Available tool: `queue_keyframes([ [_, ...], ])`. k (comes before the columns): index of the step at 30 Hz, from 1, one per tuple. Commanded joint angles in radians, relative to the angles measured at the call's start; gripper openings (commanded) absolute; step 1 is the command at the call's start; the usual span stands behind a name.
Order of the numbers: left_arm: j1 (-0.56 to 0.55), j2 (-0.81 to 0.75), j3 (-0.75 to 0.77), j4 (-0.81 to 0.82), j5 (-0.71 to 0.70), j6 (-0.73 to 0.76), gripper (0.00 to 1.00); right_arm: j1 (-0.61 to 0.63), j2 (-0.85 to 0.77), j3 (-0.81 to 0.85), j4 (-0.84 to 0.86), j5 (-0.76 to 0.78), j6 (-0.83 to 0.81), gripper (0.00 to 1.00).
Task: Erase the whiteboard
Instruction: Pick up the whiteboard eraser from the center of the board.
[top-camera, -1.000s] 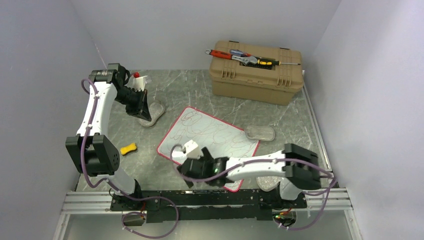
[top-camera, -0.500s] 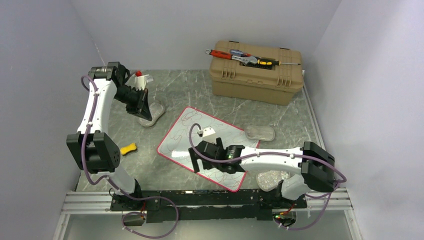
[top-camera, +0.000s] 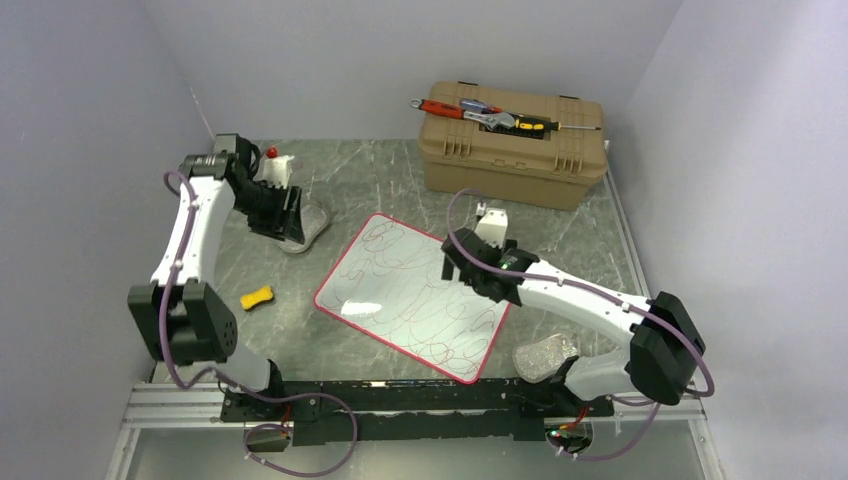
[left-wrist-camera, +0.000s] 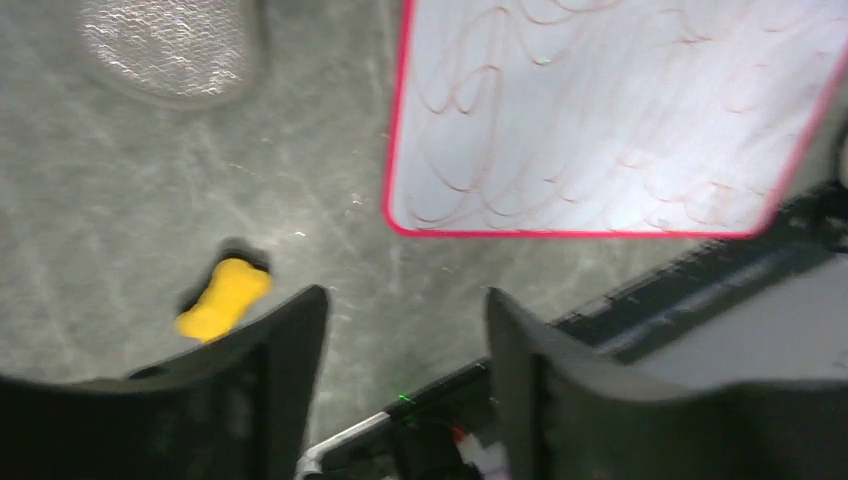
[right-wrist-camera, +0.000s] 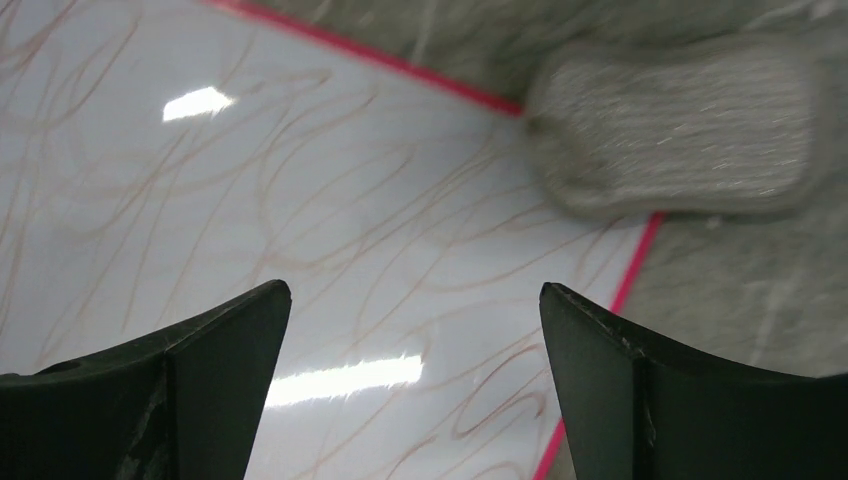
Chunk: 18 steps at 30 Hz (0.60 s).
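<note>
Over the last second I carried my right fingers (top-camera: 460, 265) from the near left corner of the whiteboard (top-camera: 410, 290) across to its right corner, and my left fingers (top-camera: 290, 212), which were pressed together, have begun to part. No wiping has come of it. The whiteboard lies flat in the middle of the bench (top-camera: 380, 180), turned at an angle, and red scribbles cover it from rim to rim, so I judge the erasing not yet begun. My right fingers are spread as wide as they go, holding nothing. They hang above the scribbled surface, with a grey pad (right-wrist-camera: 670, 135) lying over the red rim at the right corner ahead of them. I take that pad for the eraser, and reaching for it looks like the sensible next step. My left fingers stand partly apart with nothing between them, raised over the far left of the bench beside a second grey pad (left-wrist-camera: 165, 45). A yellow piece (left-wrist-camera: 222, 297) lies below them, and they touch nothing.
</note>
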Motion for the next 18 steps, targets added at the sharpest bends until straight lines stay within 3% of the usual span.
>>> queue_keyframes([
  [1,0.001,-0.235,-0.157,0.268,-0.14,-0.035,0.75,-0.098,0.016,0.024,-0.036,0.093,-0.066,1.0],
  [4,0.001,-0.246,-0.271,0.312,-0.122,-0.007,0.48,-0.173,0.076,0.041,0.002,0.017,-0.141,1.0],
  [8,0.002,-0.142,-0.221,0.242,-0.057,0.008,0.49,-0.266,0.088,0.031,0.062,-0.139,-0.166,1.0],
  [16,0.002,-0.112,-0.247,0.277,0.044,-0.018,0.57,-0.353,0.122,0.018,0.097,-0.253,-0.189,1.0],
  [18,0.001,-0.083,-0.229,0.255,0.059,0.006,0.45,-0.365,0.146,0.023,0.093,-0.247,-0.197,1.0],
])
